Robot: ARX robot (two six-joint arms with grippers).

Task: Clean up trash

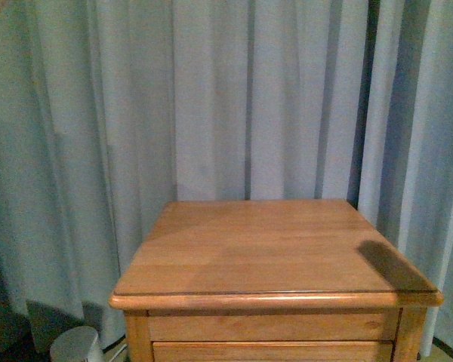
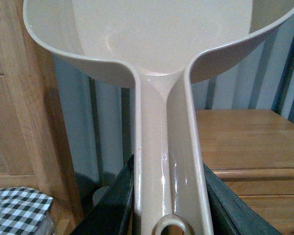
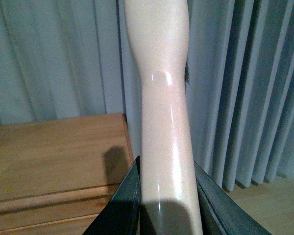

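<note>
Dustpan (image 2: 161,44) in left tool (image 2: 169,196), scoop pointing away, pale handle (image 3: 164,147) in right tool (image 3: 166,196)

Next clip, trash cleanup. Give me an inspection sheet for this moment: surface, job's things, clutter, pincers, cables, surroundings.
Surface: wooden nightstand top, nothing on it in the front view.
Job's things: trash wad, nothing seen in any view; dustpan held up, no trash in its visible part.
Clutter: checkered sheet low beside wooden furniture; white cylinder on the floor by the nightstand.
Pincers: left pincer shut on the dustpan's handle; right pincer shut on a pale handle.
Cables: nothing seen.
Surroundings: grey-blue curtains behind.
</note>
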